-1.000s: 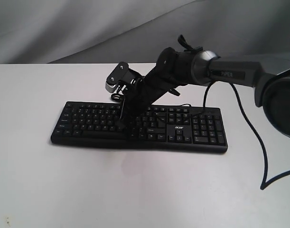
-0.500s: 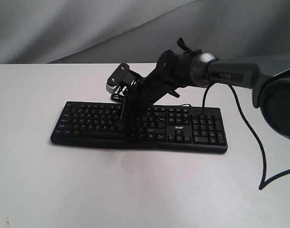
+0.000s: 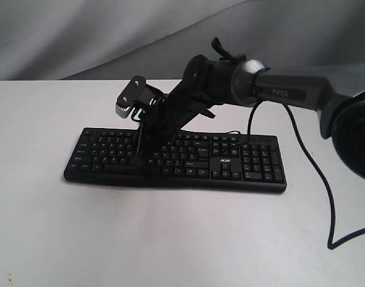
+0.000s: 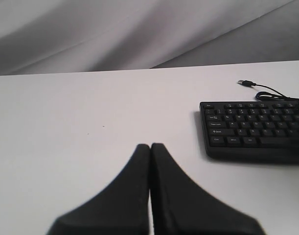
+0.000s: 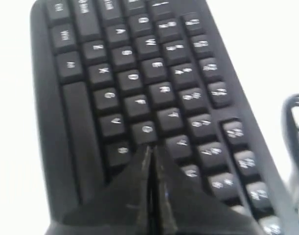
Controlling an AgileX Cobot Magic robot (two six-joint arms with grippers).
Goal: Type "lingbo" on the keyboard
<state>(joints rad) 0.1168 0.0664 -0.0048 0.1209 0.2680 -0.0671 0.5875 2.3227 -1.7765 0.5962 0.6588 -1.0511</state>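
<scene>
Keyboard (image 3: 236, 162): black, full-size, lying flat near the middle of the white worktop (image 3: 170, 239). Right end effector (image 3: 137, 159): fingers pressed together, tip down at the letter keys left of centre. Left end effector (image 4: 150, 148): closed, over bare worktop, apart from the keyboard.

Robot lab: white table (image 3: 170, 239), grey backdrop cloth (image 3: 98, 36)
</scene>
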